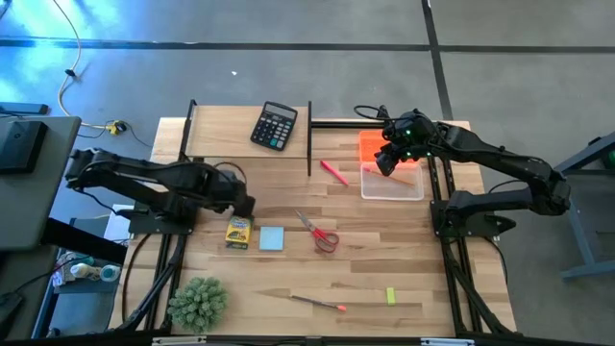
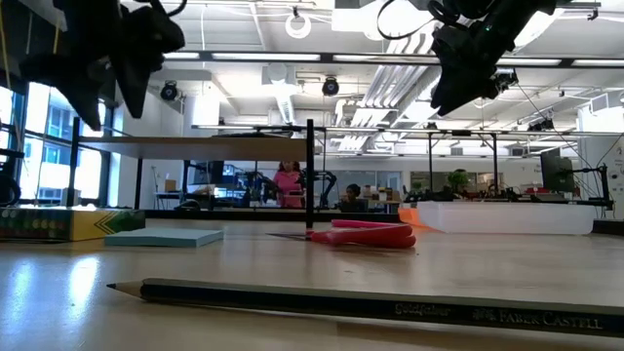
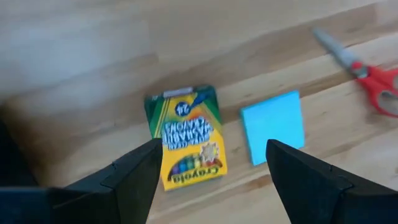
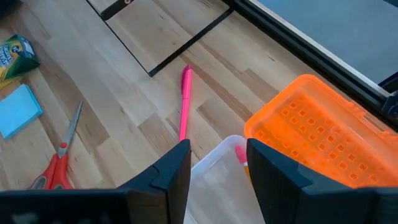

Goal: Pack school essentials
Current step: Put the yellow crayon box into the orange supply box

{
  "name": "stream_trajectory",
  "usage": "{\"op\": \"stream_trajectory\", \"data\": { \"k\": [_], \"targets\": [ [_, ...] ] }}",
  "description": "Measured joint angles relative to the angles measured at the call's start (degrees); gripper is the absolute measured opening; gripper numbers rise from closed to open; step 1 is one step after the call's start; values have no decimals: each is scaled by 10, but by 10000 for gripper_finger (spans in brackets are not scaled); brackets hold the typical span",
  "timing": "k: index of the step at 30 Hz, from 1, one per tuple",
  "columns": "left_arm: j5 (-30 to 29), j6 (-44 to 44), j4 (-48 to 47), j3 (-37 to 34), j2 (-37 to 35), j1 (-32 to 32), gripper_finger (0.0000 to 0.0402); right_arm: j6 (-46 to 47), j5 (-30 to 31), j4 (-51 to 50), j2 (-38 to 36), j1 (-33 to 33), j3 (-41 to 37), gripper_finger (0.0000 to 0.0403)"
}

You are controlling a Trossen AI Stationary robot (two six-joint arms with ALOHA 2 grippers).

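Note:
The yellow crayon box (image 1: pixel 237 232) lies flat on the table, with the pale blue note pad (image 1: pixel 272 237) and the red-handled scissors (image 1: pixel 319 232) to its right. My left gripper (image 3: pixel 211 158) hangs open above the crayon box (image 3: pixel 186 137), pointing steeply down and touching nothing. A pink marker (image 1: pixel 333 171) lies mid-table. A pencil (image 1: pixel 315 303) and a lime eraser (image 1: pixel 391 296) lie near the front edge. My right gripper (image 4: pixel 217 158) is open above the clear box (image 4: pixel 214 180) with the orange lid (image 4: pixel 317 143), holding nothing.
A black calculator (image 1: pixel 274 126) sits at the far side between two upright black frame posts. A spiky green plant (image 1: pixel 198 303) stands at the near left corner. The clear box (image 1: pixel 391 181) sits at the far right. Bare wood lies between the scissors and the eraser.

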Motion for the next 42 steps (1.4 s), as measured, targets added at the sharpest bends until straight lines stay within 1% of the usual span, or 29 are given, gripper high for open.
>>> {"op": "stream_trajectory", "data": {
  "k": [3, 6, 14, 18, 22, 30, 32, 35, 38, 42],
  "targets": [
    [27, -9, 1, 0, 17, 0, 277, 0, 0, 1, 0, 0, 0, 145],
    [37, -9, 1, 0, 30, 0, 277, 0, 0, 1, 0, 0, 0, 145],
    [36, 1, 2, 0, 41, 0, 277, -11, 0, 1, 0, 0, 0, 145],
    [22, -7, 2, 0, 40, 0, 277, -13, 0, 1, 0, 0, 0, 145],
    [27, -26, 2, 0, 40, 0, 277, -14, 0, 1, 0, 0, 0, 145],
    [33, -22, 2, 0, 40, -1, 277, -39, 0, -2, 0, 0, 0, 145],
    [23, -23, 2, 0, 40, -5, 277, -39, 0, -2, 0, 0, 0, 145],
    [-16, -34, 3, 0, 40, -15, 277, -39, 0, -2, 0, 0, 0, 145],
    [-51, -75, 6, 0, 40, -27, 277, -39, 0, -2, 0, 0, 0, 145],
    [-57, -103, 19, 0, 40, -35, 277, -38, 0, -2, 0, 0, 0, 145]
  ]
}}
